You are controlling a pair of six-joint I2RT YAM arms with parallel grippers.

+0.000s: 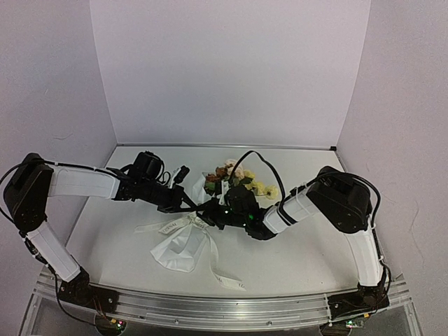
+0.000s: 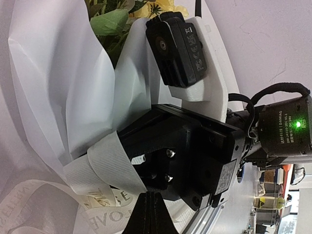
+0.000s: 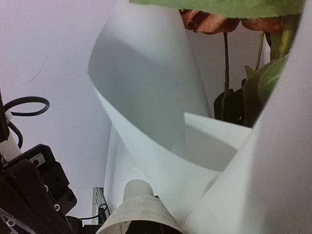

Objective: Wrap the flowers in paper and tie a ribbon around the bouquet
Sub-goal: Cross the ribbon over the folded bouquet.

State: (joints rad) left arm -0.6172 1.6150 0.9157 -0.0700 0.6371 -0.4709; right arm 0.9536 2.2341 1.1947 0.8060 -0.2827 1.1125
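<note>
Both jaws are shut tight. The long thin cream cloth ribbon (image 2: pixel 105 170) bands the pinched middle of the bouquet, just beside the left gripper (image 2: pixel 148 199). The white paper cone bouquet (image 1: pixel 183 248) lies right by both jaws.

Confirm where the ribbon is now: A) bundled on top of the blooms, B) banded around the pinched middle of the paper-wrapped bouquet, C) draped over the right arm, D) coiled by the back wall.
B: the ribbon bands the pinched middle of the bouquet, its loose tails lying on the table.
</note>
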